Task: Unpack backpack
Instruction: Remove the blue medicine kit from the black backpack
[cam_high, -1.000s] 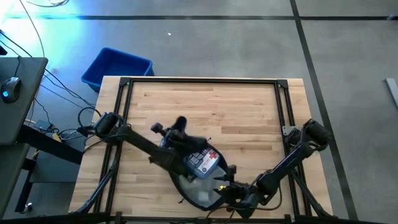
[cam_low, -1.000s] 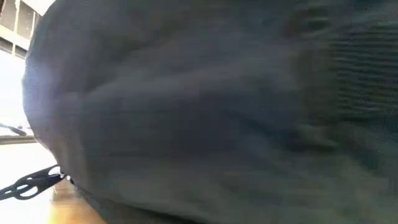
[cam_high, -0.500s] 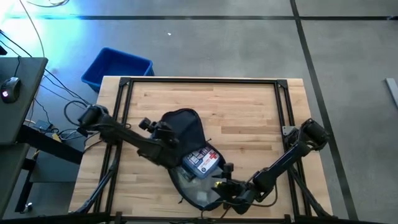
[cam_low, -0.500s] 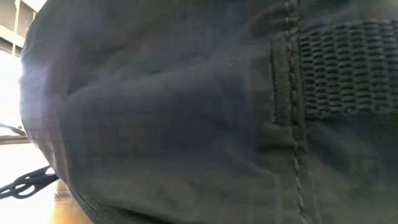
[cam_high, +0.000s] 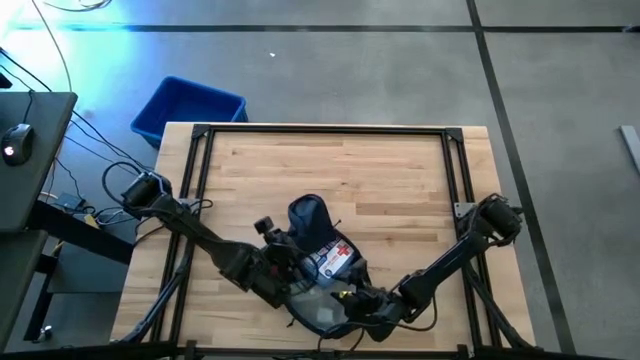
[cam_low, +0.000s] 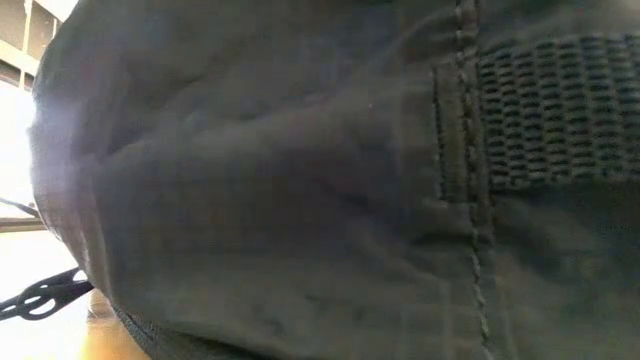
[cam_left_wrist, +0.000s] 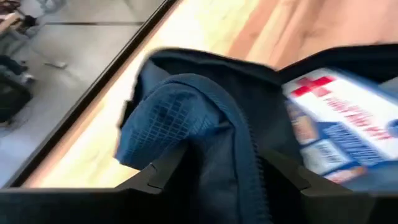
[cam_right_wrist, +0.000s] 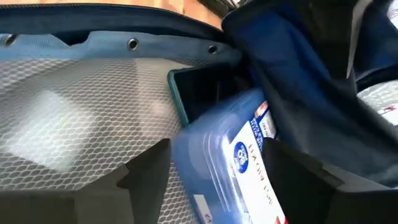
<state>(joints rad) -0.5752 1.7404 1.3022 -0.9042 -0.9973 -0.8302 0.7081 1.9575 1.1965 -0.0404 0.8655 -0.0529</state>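
Observation:
The dark navy backpack (cam_high: 312, 300) lies open near the table's near edge, and its fabric (cam_low: 300, 200) fills the low view. Its flap (cam_high: 308, 215) is bunched up on the far side. A blue pouch with a red cross (cam_high: 330, 258) lies in the opening on grey mesh lining (cam_right_wrist: 74, 112). My left gripper (cam_high: 283, 265) is at the backpack's left side, open, with the flap's zipper edge (cam_left_wrist: 239, 134) running between its fingers. My right gripper (cam_high: 352, 298) reaches in from the right, open, its fingers on either side of the pouch (cam_right_wrist: 233, 155). My left gripper has the flap's zipper edge (cam_left_wrist: 230, 180) between its spread fingers; I cannot tell whether they touch it. My right gripper stands level around the pouch's end (cam_right_wrist: 217, 186); I cannot tell whether its fingers (cam_right_wrist: 146, 168) touch it. The pouch rests in the backpack.
A bright-blue bin (cam_high: 188, 108) stands on the floor beyond the table's far left corner. A black frame (cam_high: 320, 130) runs around the tabletop. Bare wood (cam_high: 390, 175) takes up the far half. A desk with a mouse (cam_high: 12, 150) is at the left.
My left gripper carried the flap toward the far edge, let it go, then came back toward the near edge to the backpack's opening. The flap was spread out on the far side half a second ago and has now slumped into a narrower bunch.

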